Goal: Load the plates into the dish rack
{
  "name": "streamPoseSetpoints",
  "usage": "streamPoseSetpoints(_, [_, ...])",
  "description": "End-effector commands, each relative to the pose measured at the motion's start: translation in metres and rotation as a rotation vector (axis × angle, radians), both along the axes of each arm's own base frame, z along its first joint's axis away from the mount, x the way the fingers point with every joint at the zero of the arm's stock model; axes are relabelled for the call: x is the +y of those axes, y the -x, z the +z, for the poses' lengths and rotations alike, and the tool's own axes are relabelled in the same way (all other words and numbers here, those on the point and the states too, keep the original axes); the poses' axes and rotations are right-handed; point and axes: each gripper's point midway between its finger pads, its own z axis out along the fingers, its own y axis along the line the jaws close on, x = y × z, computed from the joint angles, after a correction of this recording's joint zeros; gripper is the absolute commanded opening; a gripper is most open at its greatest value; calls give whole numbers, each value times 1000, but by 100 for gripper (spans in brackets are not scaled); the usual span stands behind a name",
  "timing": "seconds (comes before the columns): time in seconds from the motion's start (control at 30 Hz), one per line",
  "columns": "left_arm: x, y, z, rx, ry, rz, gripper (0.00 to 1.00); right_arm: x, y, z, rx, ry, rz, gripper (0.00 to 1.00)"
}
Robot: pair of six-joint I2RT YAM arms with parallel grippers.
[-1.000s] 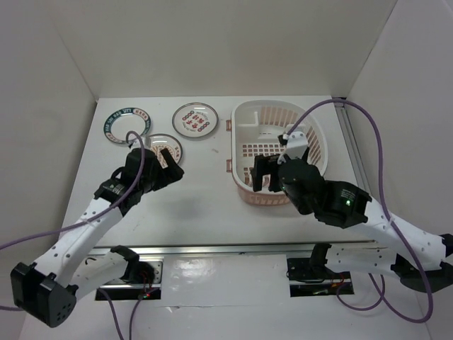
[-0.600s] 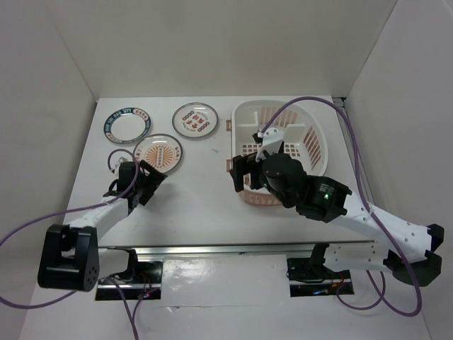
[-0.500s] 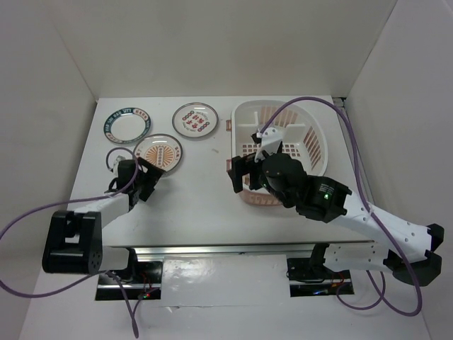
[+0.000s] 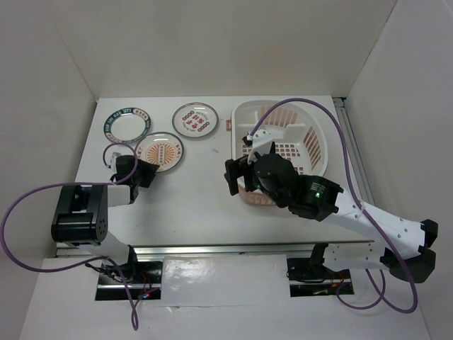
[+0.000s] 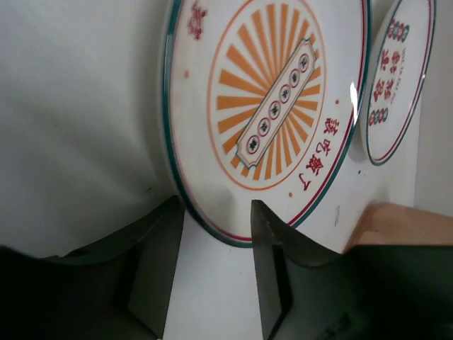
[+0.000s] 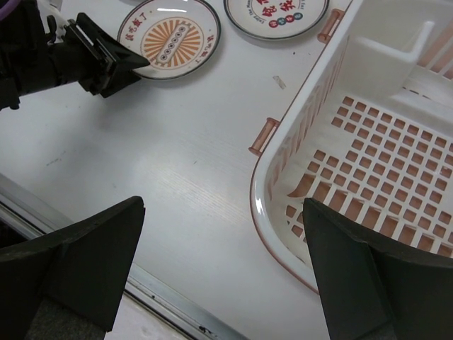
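Three plates lie flat at the table's back left: a green-rimmed plate (image 4: 127, 125), a red-motif plate (image 4: 195, 120) (image 5: 396, 78) (image 6: 279, 8), and an orange sunburst plate (image 4: 159, 151) (image 5: 272, 106) (image 6: 170, 37). The arm carrying my left gripper (image 4: 145, 172) (image 5: 216, 212) (image 6: 106, 60) is folded low. The gripper's jaws stand partly apart astride the sunburst plate's near rim, one finger (image 5: 272, 269) over the plate. The dish rack (image 4: 322, 152) (image 6: 311, 106) stands empty at the right. My right gripper (image 4: 233, 177) (image 6: 225, 205) hangs wide open above the table by the rack's near-left corner.
White walls close in the table at the back and on both sides. A metal rail (image 4: 212, 248) (image 6: 163, 304) runs along the near edge. Purple cables loop over the rack and beside the left arm.
The left arm has drawn back and sunk low, bringing its gripper to the sunburst plate's near rim with the jaws narrowing. The right gripper has drifted left off the rack.
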Motion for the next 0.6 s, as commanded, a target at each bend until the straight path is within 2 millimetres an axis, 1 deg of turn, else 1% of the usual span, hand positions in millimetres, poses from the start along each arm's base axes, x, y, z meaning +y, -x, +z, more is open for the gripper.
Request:
streamPoseSetpoints(0.0, [4, 12, -18, 64, -14, 16, 54, 7, -4, 15, -44, -46, 3, 100])
streamPoseSetpoints(0.07, [4, 13, -16, 72, -13, 15, 45, 10, -3, 18, -43, -74, 7, 100])
streamPoseSetpoints(0.1, [5, 10, -14, 71, -21, 10, 34, 11, -3, 18, -43, -74, 7, 100])
streamPoseSetpoints(0.13, [6, 13, -17, 88, -25, 17, 31, 12, -2, 18, -35, -83, 14, 100])
streamPoseSetpoints(0.2, [6, 10, -19, 108, -24, 17, 24, 12, -2, 18, -35, -83, 14, 100])
streamPoseSetpoints(0.23, [6, 12, -21, 118, -23, 17, 10, 12, -2, 18, -35, -83, 14, 100])
streamPoseSetpoints(0.3, [4, 9, -21, 129, -16, 8, 0, 11, -1, 21, -34, -99, 11, 100])
streamPoseSetpoints(0.33, [4, 12, -27, 151, -14, 8, 0, 11, -1, 21, -34, -99, 11, 100])
streamPoseSetpoints(0.37, [4, 8, -23, 141, -15, 8, 0, 11, -1, 21, -34, -99, 11, 100])
streamPoseSetpoints(0.43, [4, 14, -28, 173, -20, 2, 0, 9, -1, 19, -33, -89, 3, 100])
streamPoseSetpoints(0.57, [6, 13, -13, 139, -38, 2, 0, 9, -1, 19, -29, -96, 0, 100])
